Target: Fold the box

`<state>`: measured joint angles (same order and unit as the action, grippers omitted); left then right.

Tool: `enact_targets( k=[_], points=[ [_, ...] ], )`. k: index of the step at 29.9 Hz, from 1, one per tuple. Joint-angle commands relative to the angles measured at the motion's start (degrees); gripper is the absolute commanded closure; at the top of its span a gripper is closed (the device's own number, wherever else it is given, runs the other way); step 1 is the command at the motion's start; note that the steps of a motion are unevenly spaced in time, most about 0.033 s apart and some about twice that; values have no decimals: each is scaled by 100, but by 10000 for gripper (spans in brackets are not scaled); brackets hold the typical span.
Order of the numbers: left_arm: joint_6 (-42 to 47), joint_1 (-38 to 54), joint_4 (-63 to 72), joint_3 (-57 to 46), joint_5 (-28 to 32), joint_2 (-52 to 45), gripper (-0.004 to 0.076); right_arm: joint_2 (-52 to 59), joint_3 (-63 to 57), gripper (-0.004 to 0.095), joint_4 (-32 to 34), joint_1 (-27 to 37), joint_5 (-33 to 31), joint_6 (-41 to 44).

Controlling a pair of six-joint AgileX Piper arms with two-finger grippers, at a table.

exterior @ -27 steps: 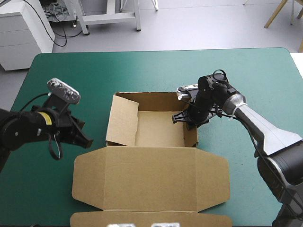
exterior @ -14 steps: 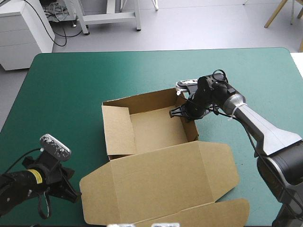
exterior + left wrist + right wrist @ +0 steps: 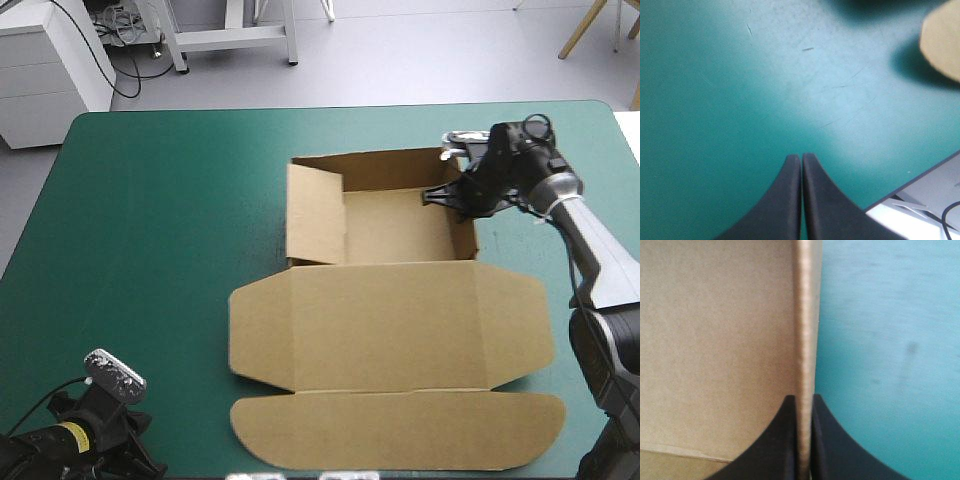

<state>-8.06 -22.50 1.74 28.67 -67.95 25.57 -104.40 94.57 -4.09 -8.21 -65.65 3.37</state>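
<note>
One box (image 3: 420, 320) is the only container I have. It sits on the teal-green cover (image 3: 150, 220), right of the table's middle and toward the far side. Its tray (image 3: 395, 228) stands open at the far end of the sheet with its walls raised. The floor shows as bare brown board, with only the left side flap (image 3: 315, 215) leaning in over it. The lid (image 3: 330, 330) lies flat on the near side of the tray, and its rounded tuck flap (image 3: 400, 430) reaches close to the table's near edge.

My right gripper (image 3: 455, 193) is pinched narrow on the tray's right wall (image 3: 805, 315). In the right wrist view the board's edge runs up between the two black fingers, one on the tray side and the other over the cover. My left gripper (image 3: 801, 157) hangs at the table's near left corner, well apart from the box. Its fingers are pressed together into a point over bare cover.

Against the earlier pictures, the box has travelled right and away from me. Just before it lay askew; now its edges run square with the table. The right gripper was already at the same wall but open wider, and has since closed on it. The left arm, which earlier stood beside the tray's left wall, has drawn back to the near corner.
</note>
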Motion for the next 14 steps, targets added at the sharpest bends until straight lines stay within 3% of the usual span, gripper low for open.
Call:
enact_targets(
  k=[1,14],
  points=[
    [53,-20,0,121,216,-58,734,416,275,927,454,950,-335,-66],
    [53,-20,11,121,216,-70,734,523,254,927,544,4431,-335,-683]
  ],
)
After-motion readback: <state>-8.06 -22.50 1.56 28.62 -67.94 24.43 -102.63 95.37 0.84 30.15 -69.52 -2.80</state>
